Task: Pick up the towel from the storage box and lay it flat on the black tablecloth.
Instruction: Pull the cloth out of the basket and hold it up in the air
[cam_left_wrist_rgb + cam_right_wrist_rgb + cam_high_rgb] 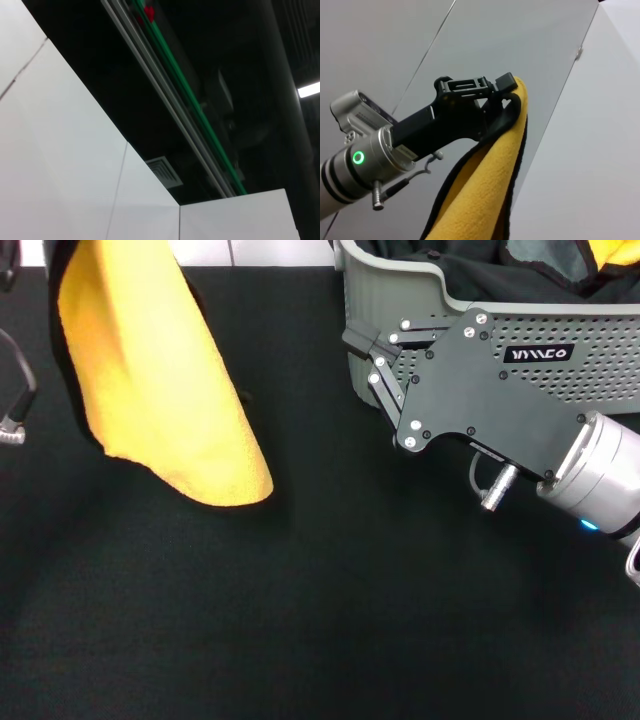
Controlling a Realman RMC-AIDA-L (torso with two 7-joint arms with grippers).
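My left claw [502, 92] is clenched on the towel [160, 380], which hangs from it above the tablecloth [300, 620]. My right claw [365, 350], seemingly closed and empty, sits against the box [420, 290] wall.

Right gripper [372, 352]: flat matte-black plates – silver screw heads dotting the edges, white lettering showing on the side
Right wrist: brushed silver cylinder, small metal plug sticking out, blue light glowing
Left gripper [506, 93]: black body – silver cuff carrying a green ring light, thin cable hanging
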